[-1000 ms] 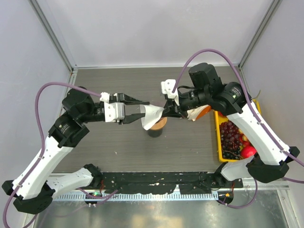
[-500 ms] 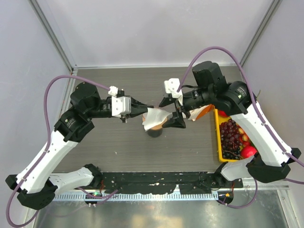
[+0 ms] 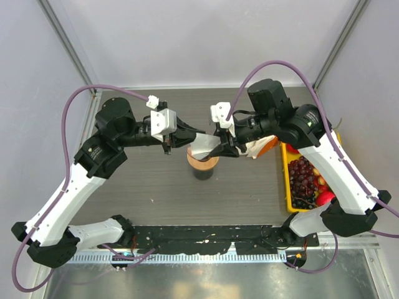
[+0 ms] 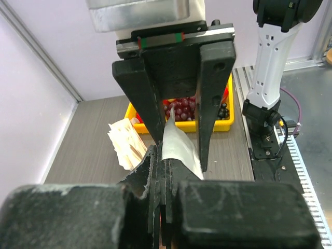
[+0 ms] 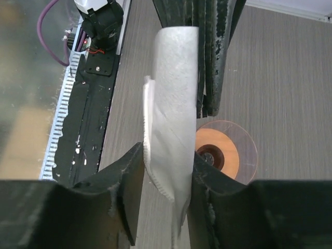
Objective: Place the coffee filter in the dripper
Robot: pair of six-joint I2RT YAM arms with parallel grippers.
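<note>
The coffee filter [image 3: 202, 149] is a thin white paper cone held in the air just above the dripper [image 3: 204, 166], which stands mid-table with its tan wooden ring. My left gripper [image 3: 189, 139] is shut on the filter's left edge; in the left wrist view [image 4: 165, 156] its jaws pinch the paper [image 4: 180, 146]. My right gripper [image 3: 223, 148] comes from the right. In the right wrist view [image 5: 167, 179] its fingers close in on both sides of the filter [image 5: 171, 129], with the dripper [image 5: 232, 155] below and to the right.
A yellow fruit tray [image 3: 285, 180] with dark grapes and a red fruit sits at the right. A ruffled bunch of paper filters [image 3: 257, 148] lies beside it, also showing in the left wrist view [image 4: 124, 140]. Frame posts stand at the back corners.
My right gripper opened wide half a second ago and is now closing back onto the filter. My left gripper moved right, and the filter now sits over the dripper.
</note>
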